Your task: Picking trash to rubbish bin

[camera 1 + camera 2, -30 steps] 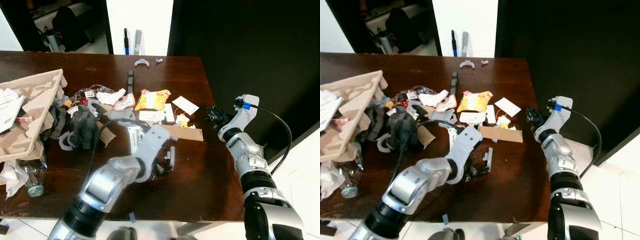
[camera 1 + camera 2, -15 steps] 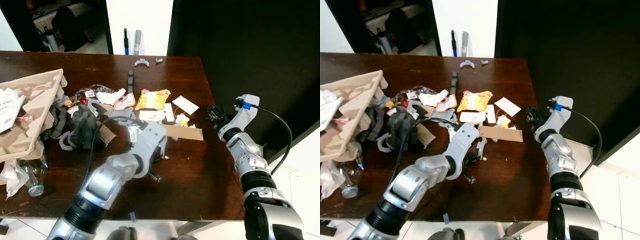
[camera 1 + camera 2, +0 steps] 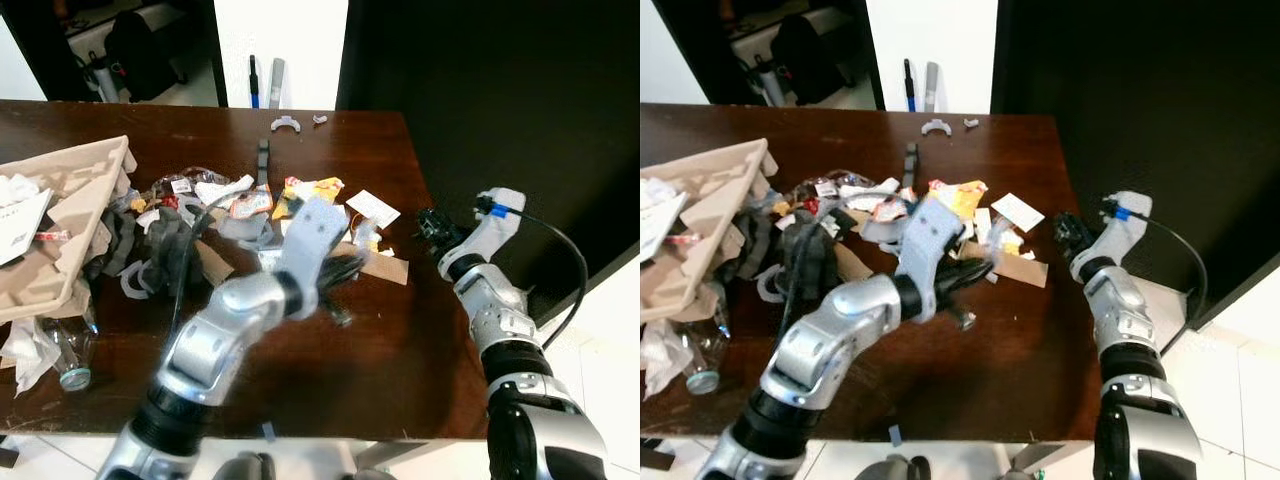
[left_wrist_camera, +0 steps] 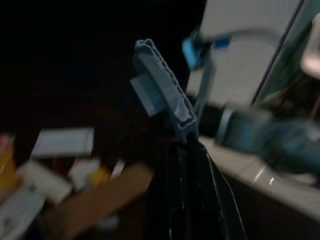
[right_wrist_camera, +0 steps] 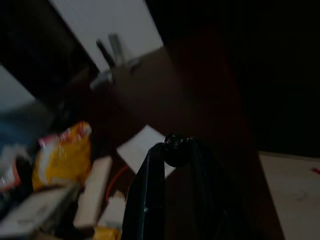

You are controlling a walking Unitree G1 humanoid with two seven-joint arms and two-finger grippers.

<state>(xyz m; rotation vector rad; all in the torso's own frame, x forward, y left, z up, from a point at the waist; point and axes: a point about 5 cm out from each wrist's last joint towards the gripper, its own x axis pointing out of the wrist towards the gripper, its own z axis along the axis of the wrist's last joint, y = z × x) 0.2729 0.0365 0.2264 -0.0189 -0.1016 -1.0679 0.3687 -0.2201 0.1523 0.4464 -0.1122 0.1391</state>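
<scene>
A dark brown wooden table (image 3: 380, 370) fills most of the frame. At left lie a moulded cardboard tray (image 3: 60, 225) and a clear plastic bottle (image 3: 68, 352). Centre holds black scraps (image 3: 165, 250), a yellow packet (image 3: 310, 190), a white card (image 3: 372, 208) and a cardboard strip (image 3: 385, 268). What looks like a grey clip (image 3: 285, 124) sits at upper centre.

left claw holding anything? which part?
Yes: the left claw is shut on one end of a grey ribbed plastic strip; the rest sticks out past the fingertips.

Beyond the table's far edge

I see a dark bag (image 3: 135, 50) on the floor and two upright markers (image 3: 262, 82) against the white wall (image 3: 285, 40).
</scene>
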